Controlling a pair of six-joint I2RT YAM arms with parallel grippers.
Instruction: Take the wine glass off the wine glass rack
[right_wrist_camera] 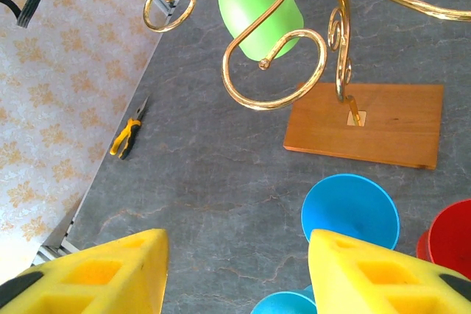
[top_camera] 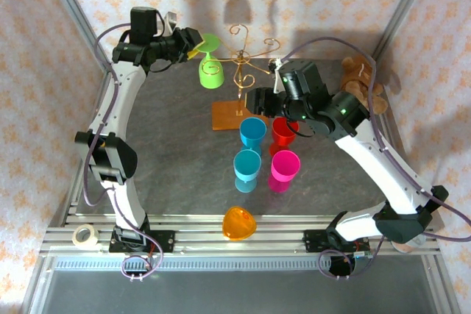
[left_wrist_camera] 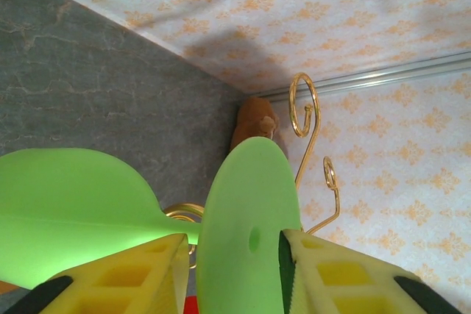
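Left claw (left_wrist_camera: 232, 244) brackets the foot of the green wine glass (top_camera: 211, 71), which hangs upside down at the left side of the rack (top_camera: 246, 60); a firm grip cannot be confirmed. Right claw (right_wrist_camera: 235, 255) gapes empty before the rack. A crooked pull could snag the foot on the scroll, toppling the rack.
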